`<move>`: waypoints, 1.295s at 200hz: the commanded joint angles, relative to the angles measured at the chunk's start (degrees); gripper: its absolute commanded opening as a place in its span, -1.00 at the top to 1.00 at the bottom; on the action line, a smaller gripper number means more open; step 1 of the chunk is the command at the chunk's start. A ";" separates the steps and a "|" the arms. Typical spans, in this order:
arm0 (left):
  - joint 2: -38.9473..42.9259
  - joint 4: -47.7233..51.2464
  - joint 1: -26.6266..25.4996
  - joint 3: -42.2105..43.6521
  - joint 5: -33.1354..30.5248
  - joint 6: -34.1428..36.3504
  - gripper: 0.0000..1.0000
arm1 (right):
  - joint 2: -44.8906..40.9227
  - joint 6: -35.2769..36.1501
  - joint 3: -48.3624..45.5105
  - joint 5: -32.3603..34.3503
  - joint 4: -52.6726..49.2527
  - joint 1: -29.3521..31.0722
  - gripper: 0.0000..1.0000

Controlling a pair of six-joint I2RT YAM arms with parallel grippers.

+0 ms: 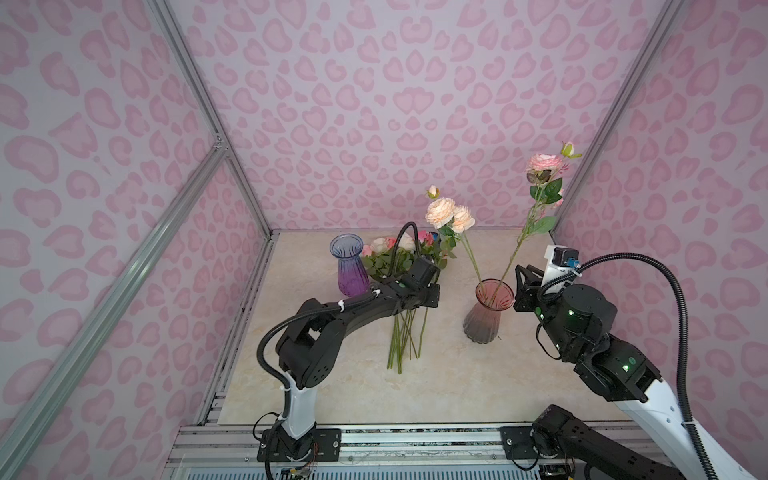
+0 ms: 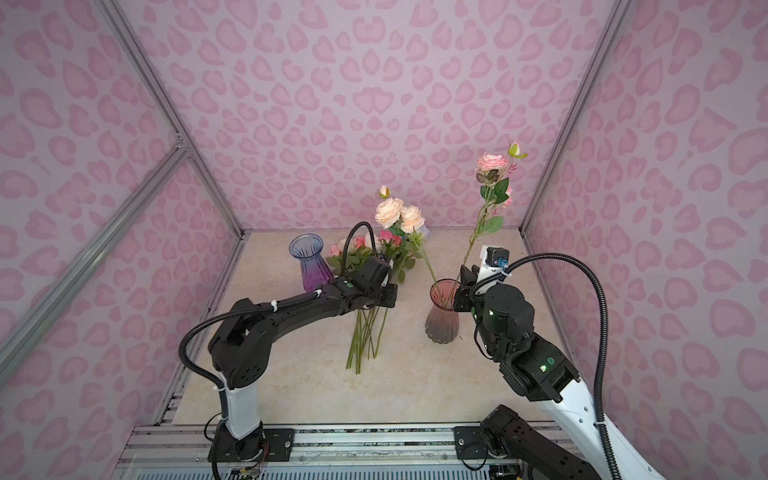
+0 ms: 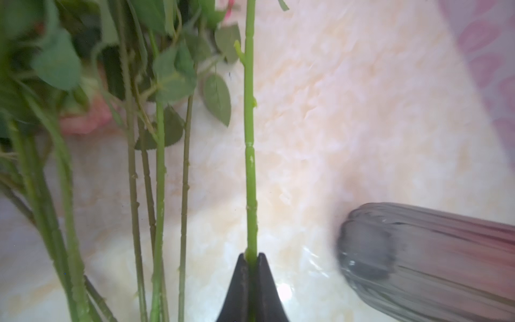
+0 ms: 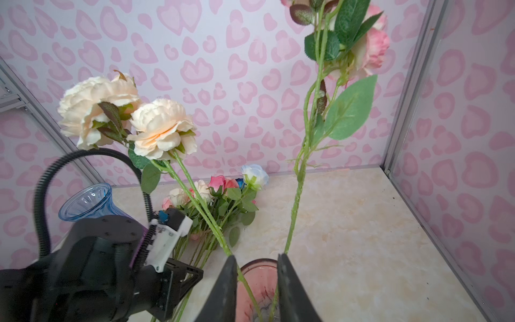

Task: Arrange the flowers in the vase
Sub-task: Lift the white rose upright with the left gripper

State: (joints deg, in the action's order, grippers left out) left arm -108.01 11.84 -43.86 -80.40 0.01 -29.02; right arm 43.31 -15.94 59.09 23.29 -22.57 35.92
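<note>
Now L gripper (image 3: 252, 254) clamps stem (image 3: 250, 156) left of pink vase (image 1: 484, 320); R gripper (image 4: 255, 256) apart at rim. Next: lift, thread stem in.

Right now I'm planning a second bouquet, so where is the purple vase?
In a top view the purple vase stands upright at the left rear of the table, just left of the loose flowers lying there.
</note>
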 commanded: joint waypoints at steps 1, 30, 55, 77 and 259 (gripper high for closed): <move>2.39 -7.01 1.03 2.10 8.33 -4.00 0.93 | 0.02 -1.18 0.88 -1.79 0.19 0.03 0.47; 5.11 -12.38 1.25 5.70 13.66 -5.54 0.93 | -0.26 -1.33 1.08 -1.89 0.06 0.03 0.47; 8.50 -12.69 2.59 8.75 10.01 -8.32 0.93 | -0.59 -1.51 1.55 -2.20 -0.52 0.03 0.47; 12.97 -14.56 3.73 12.49 8.78 -9.28 0.93 | -0.77 -1.63 1.58 -2.36 -0.81 0.10 0.47; 63.70 -12.90 3.42 31.06 -1.81 14.31 0.93 | 9.91 1.59 11.41 -20.89 6.01 10.44 -0.23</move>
State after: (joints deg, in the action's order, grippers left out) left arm -46.81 3.57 -39.13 -49.60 -7.77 -23.14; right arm 50.39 -16.97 68.51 8.84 -21.96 43.55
